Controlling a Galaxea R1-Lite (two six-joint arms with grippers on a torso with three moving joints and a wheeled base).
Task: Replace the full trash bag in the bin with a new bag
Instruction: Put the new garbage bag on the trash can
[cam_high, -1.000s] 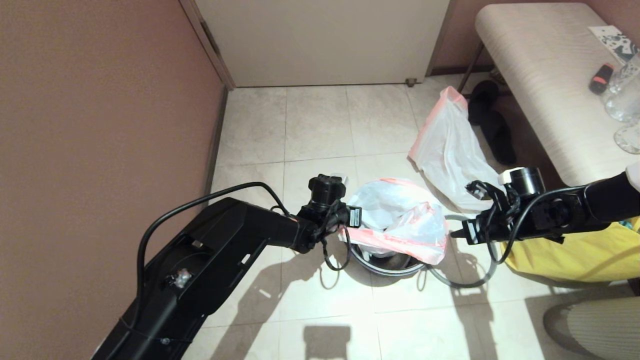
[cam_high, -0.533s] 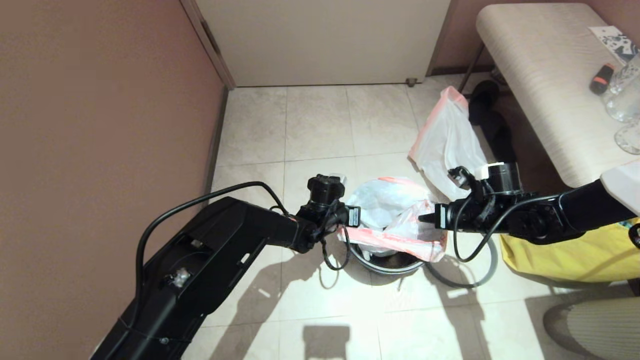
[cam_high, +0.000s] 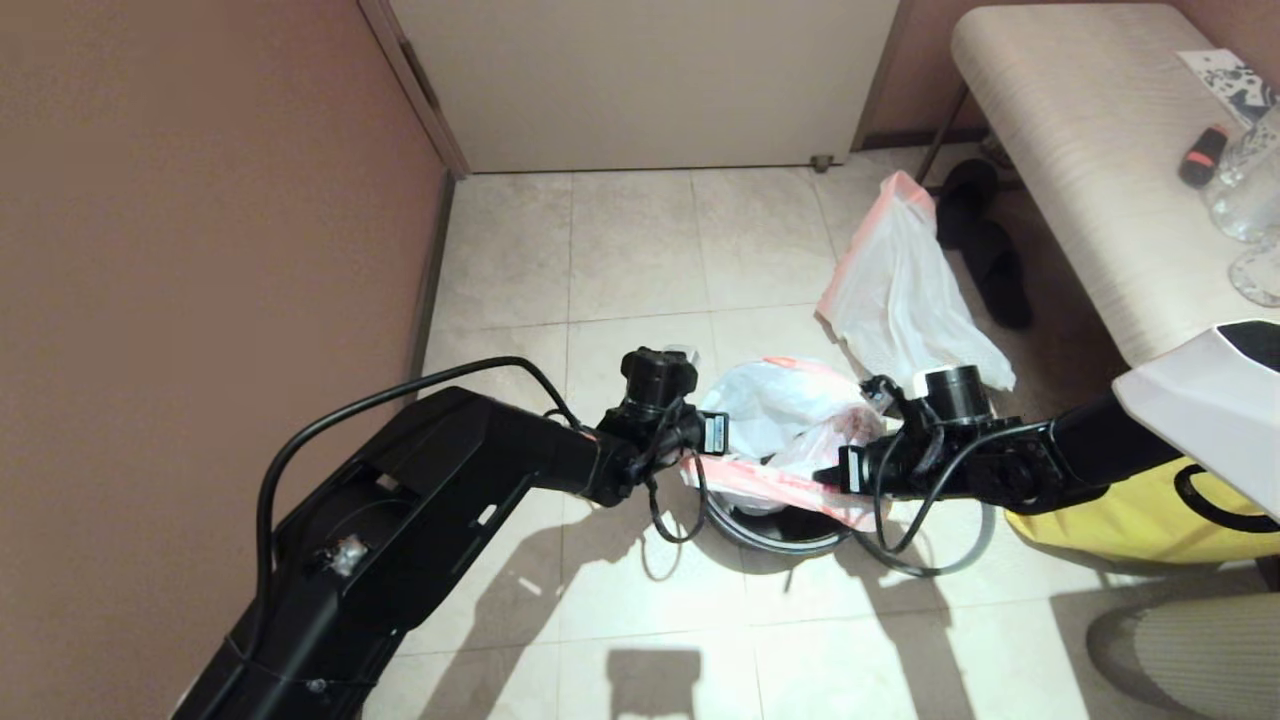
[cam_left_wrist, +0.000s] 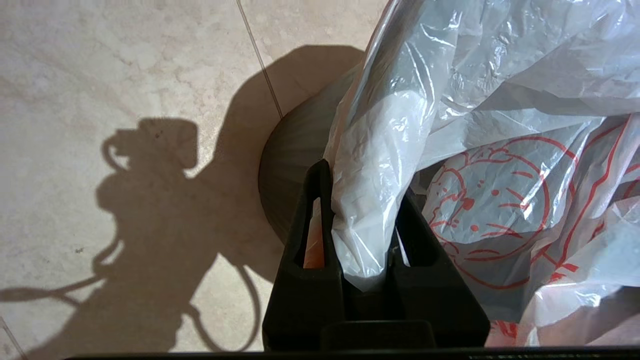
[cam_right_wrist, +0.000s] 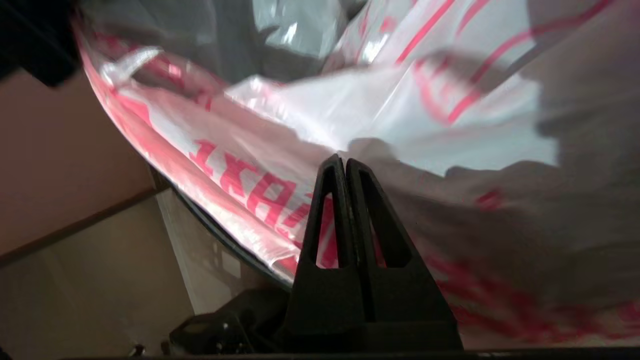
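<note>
The new bag (cam_high: 790, 420), white with red print, is sitting in the mouth of the bin (cam_high: 775, 528) on the tiled floor (cam_high: 630, 250). The left gripper (cam_left_wrist: 361, 220) is pinching a fold of its rim at the bin's left edge, while the right gripper (cam_right_wrist: 346, 172), jaws pressed together and holding nothing, is pushing against the bag's right side. The full trash bag (cam_high: 900, 290) is lying on the floor beyond the bin, near the bench (cam_high: 1080, 150)

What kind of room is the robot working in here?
Probably a hotel or guest room near its entrance: a tiled floor leading to a door, a padded bench with black slippers under it, and a small bin.
</note>
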